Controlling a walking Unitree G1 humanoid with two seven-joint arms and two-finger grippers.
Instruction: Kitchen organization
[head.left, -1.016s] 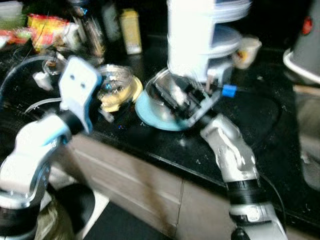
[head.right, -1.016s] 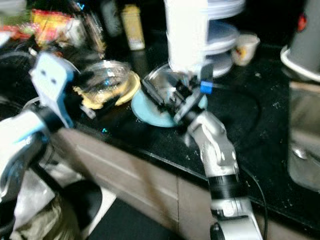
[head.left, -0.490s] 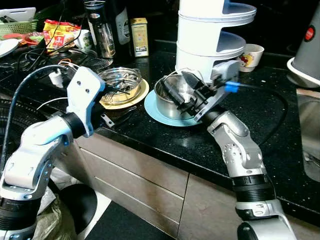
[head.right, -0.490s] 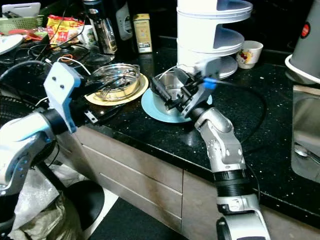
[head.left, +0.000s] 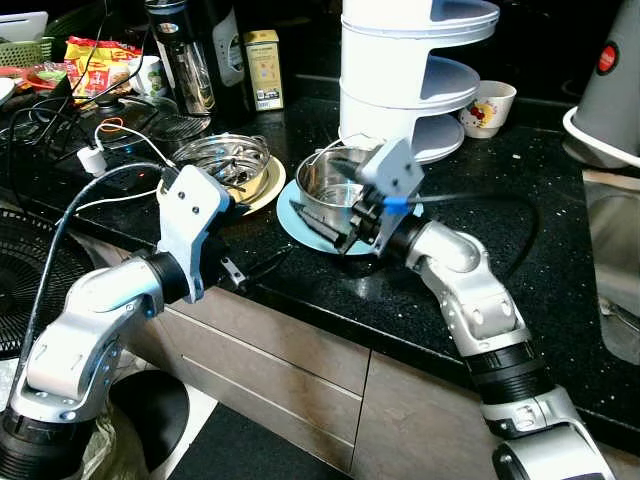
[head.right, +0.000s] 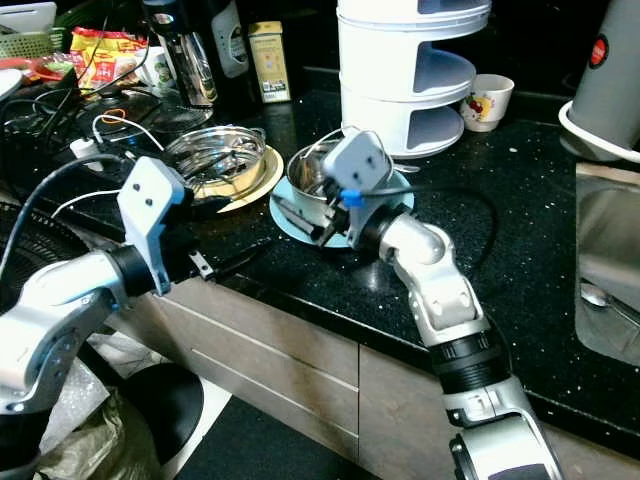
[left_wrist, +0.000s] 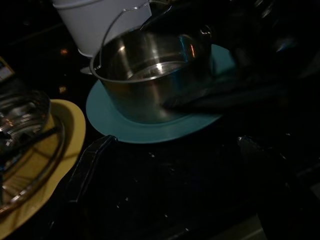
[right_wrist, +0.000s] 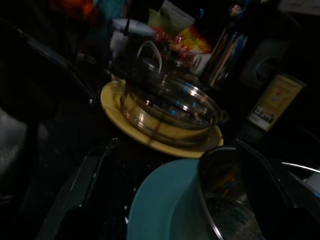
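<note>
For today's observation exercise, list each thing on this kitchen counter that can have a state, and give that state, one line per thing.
steel pot: upright, no lid, standing on the blue plate
glass bowl: upright, resting on the yellow plate
cup: upright beside the white tiered rack
right gripper: open, at the pot's near side
left gripper: open, holding nothing, at the counter edge

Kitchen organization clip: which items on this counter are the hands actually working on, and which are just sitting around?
In play: steel pot on the blue plate, right hand at its side; glass bowl on the yellow plate; left hand at the counter edge.

Lying about: white tiered rack, cup, tin, snack packets, cables.
</note>
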